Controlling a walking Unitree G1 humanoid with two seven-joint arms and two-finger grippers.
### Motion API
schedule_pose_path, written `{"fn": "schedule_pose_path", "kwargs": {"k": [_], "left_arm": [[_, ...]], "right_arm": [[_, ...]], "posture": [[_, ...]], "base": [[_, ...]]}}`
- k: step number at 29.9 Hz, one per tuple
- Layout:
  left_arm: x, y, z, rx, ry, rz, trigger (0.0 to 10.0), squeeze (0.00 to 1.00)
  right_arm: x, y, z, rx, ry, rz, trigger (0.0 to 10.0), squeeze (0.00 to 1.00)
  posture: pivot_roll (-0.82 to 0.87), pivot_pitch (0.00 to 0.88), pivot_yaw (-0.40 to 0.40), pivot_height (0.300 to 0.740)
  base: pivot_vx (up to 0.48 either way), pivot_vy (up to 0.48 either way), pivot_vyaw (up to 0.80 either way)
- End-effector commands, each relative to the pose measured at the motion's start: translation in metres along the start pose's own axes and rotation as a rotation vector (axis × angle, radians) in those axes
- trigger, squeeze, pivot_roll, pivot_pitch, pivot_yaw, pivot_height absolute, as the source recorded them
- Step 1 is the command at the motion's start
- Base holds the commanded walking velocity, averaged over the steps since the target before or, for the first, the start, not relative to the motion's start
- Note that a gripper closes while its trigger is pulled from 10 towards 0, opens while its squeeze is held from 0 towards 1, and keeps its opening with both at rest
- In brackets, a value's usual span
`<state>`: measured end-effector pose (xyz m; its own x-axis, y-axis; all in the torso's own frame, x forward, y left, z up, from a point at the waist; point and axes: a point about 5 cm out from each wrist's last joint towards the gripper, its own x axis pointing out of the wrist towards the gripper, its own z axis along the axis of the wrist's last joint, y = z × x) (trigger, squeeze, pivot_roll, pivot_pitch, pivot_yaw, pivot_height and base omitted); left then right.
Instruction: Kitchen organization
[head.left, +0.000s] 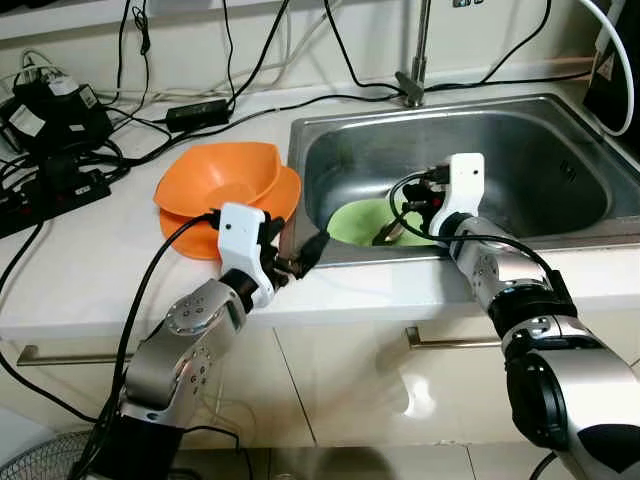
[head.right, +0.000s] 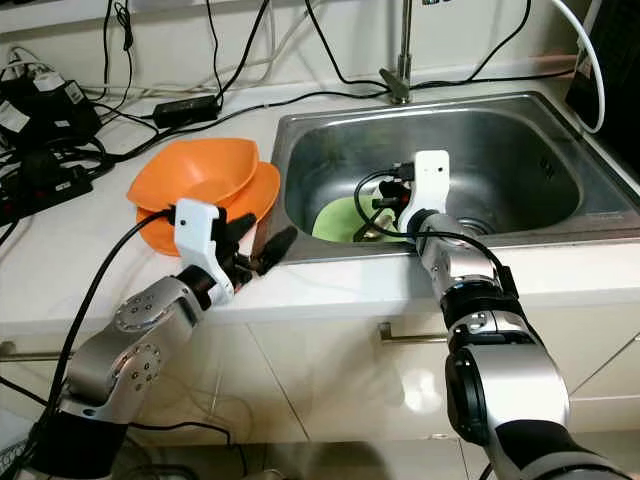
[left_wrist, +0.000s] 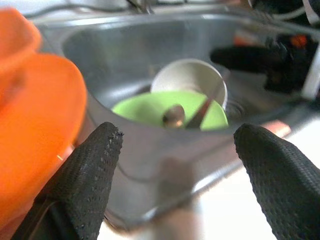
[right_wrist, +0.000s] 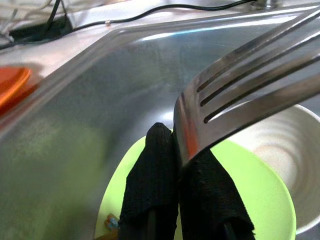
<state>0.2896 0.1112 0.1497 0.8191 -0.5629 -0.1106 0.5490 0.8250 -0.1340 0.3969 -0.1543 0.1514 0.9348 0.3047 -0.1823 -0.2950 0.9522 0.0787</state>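
Observation:
A steel sink (head.left: 520, 170) is set in the white counter. In it lies a light green plate (head.left: 352, 220), with a white bowl (left_wrist: 187, 77) just behind it. Low over the plate, my right gripper (right_wrist: 179, 170) is shut on a metal fork (right_wrist: 240, 90) whose tines stick out past the fingertips. My left gripper (head.left: 298, 243) is open and holds nothing; it hovers over the counter at the sink's front left corner, pointing toward the basin. Two stacked orange bowls (head.left: 225, 185) sit on the counter just left of the sink, close behind the left gripper.
A tap (head.left: 415, 60) rises behind the sink. Black cables, a power adapter (head.left: 198, 113) and power strips (head.left: 50, 190) crowd the counter's back left. Cabinet doors with metal handles (head.left: 450, 342) are below the counter edge. A fan (head.left: 40, 460) stands on the floor at lower left.

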Motion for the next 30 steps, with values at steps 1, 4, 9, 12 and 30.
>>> {"fn": "schedule_pose_path", "kwargs": {"k": [1, 4, 9, 12, 30], "left_arm": [[-0.003, -0.003, -0.001, 0.029, 0.032, -0.04, 10.0, 0.0], [-0.003, -0.003, -0.001, 0.027, 0.042, -0.054, 10.0, 0.0], [-0.003, -0.001, -0.001, 0.027, 0.051, -0.058, 10.0, 0.0], [-0.004, -0.002, -0.002, 0.03, 0.062, -0.066, 10.0, 0.0], [-0.005, 0.0, -0.004, 0.027, 0.07, -0.059, 10.0, 0.0]], "right_arm": [[0.003, 0.01, -0.007, -0.035, 0.033, 0.038, 0.0, 0.0], [0.004, 0.018, -0.019, -0.102, 0.085, 0.074, 0.0, 0.0], [0.004, 0.028, -0.031, -0.119, 0.128, 0.129, 4.8, 0.26], [0.004, 0.033, -0.036, -0.124, 0.147, 0.146, 10.0, 1.0], [0.004, 0.037, -0.043, -0.084, 0.166, 0.132, 10.0, 1.0]], "posture": [[0.02, 0.007, 0.135, 0.74], [0.02, 0.007, 0.138, 0.74], [0.02, 0.009, 0.139, 0.74], [0.02, 0.01, 0.138, 0.74], [0.03, 0.007, 0.134, 0.74]], "base": [[0.0, 0.0, 0.0], [0.0, 0.0, 0.0], [0.0, 0.0, 0.0], [0.0, 0.0, 0.0], [0.0, 0.0, 0.0]]}}
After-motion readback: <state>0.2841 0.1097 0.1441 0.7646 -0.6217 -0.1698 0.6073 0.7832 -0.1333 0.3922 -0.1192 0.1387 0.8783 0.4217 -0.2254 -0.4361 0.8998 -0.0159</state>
